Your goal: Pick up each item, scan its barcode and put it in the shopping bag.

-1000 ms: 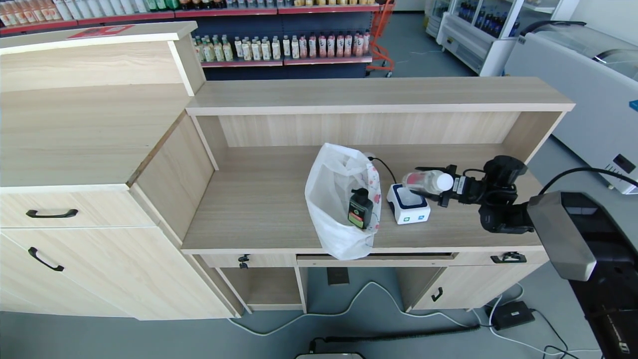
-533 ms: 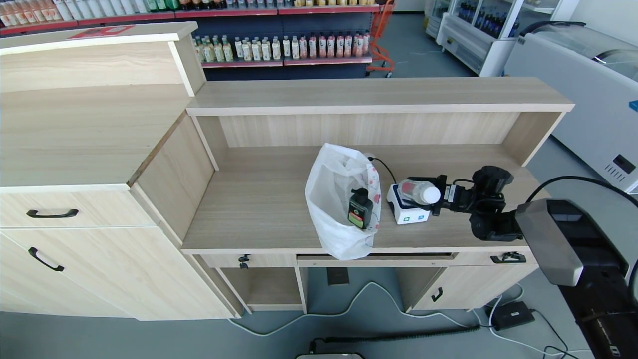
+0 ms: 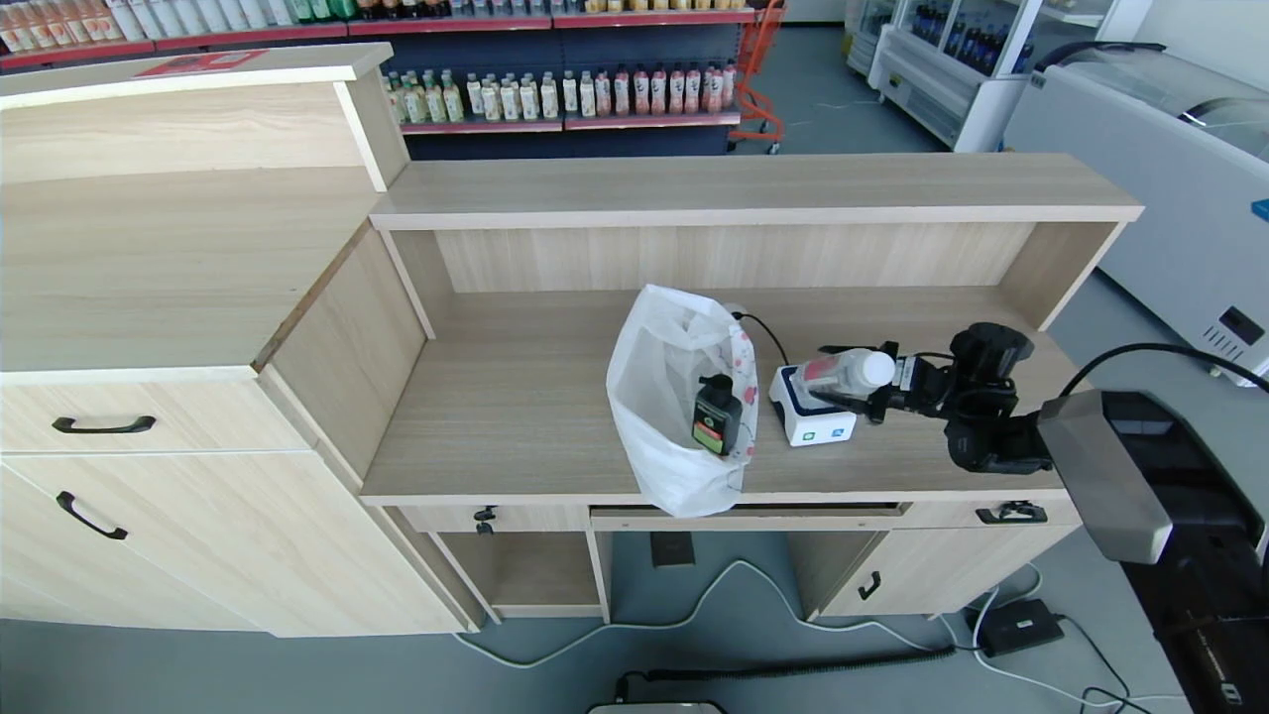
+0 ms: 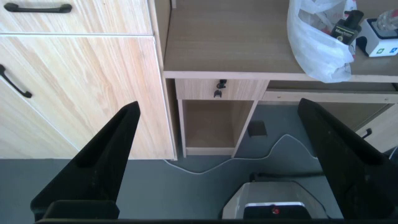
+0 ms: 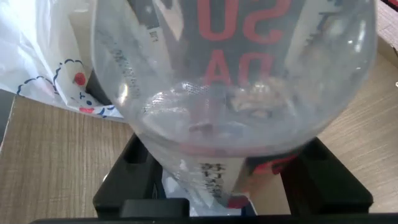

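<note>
Head view has my right gripper point(image 3: 843, 385) out over the right half of the bench point(image 3: 516, 397), its two dark fingers pinching a clear bottle point(image 3: 831, 367). The bottle lies on its side, with its white cap point(image 3: 876, 368) towards my wrist and its base towards the shopping bag point(image 3: 659, 397). I hold it over the white, blue-edged scanner point(image 3: 811, 421), which sits on the bench just beside the bag. Whether the bottle touches the scanner I cannot tell. A black cable point(image 3: 763, 332) runs from behind the scanner towards the back of the bench.

The bag is white plastic and stands open and slumped near the front edge of the bench. A dark pump bottle point(image 3: 716, 416) with a green and red label stands upright in it, on the side nearer the scanner.

Right wrist view looks straight at the clear bottle, with its red-lettered label, between my two fingers. The patterned edge of the bag and the wood of the bench lie beyond it.

Left wrist view shows my left gripper point(image 4: 217, 112) with its fingers spread wide and nothing between them. It is high, in front of the bench, over the grey floor point(image 4: 205, 186) and well apart from the bag.
</note>
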